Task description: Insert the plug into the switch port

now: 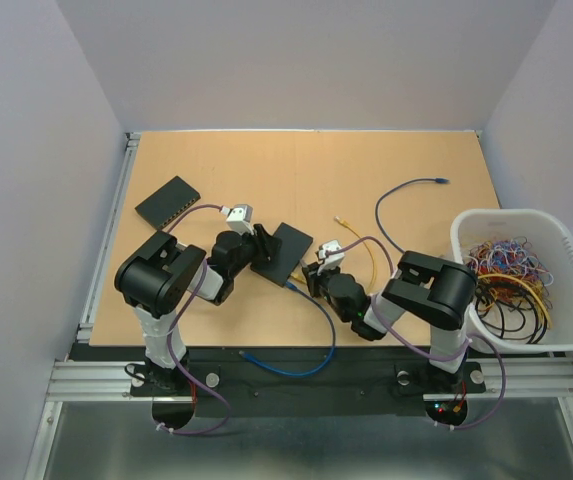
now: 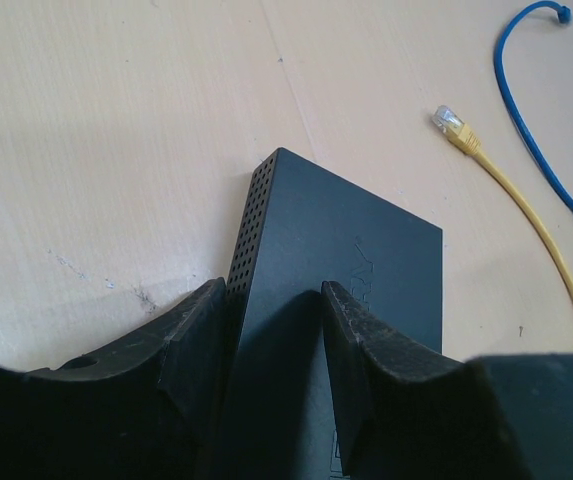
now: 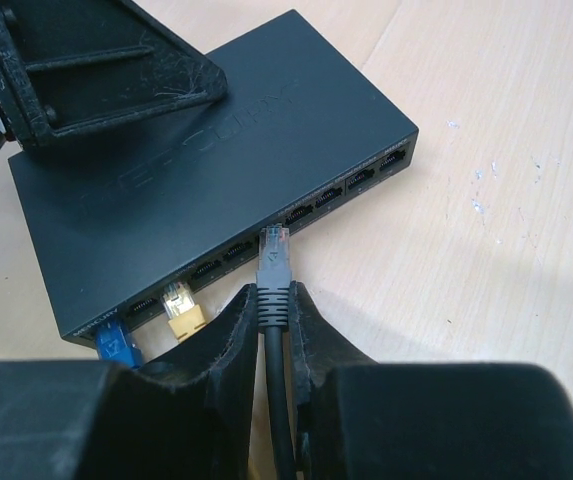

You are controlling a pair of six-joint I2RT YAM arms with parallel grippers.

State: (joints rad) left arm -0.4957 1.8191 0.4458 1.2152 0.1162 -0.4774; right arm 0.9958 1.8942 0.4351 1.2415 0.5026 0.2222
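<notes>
- Since the right claw (image 3: 274,300) pinched the plug (image 3: 274,258) only by its black boot, low at the centre of the right wrist view, any resistance on a push could have made it slip back or tilt between the fingers.
- While the plug's clear tip sat right at the port row (image 3: 296,215), near a middle port, it looked slightly off the opening. Driven forward like that, it would likely have jammed on a divider instead of clicking in.
- Its latch tab was hidden, so I could not tell whether it faced the right way.
- At lower left a yellow plug (image 3: 181,312) and a blue plug (image 3: 114,343) already filled two ports, and drifting that way risked fouling them.
- Behind the row, the switch (image 3: 196,170), a flat black box, lay angled across the frame. A hard push might have shoved it along the table (image 3: 506,250).
- Farthest back, at bottom centre of the left wrist view, the left claw (image 2: 271,305) was part open over the switch's far corner, not clamping it. A loose hold there would have let the box pivot.
</notes>
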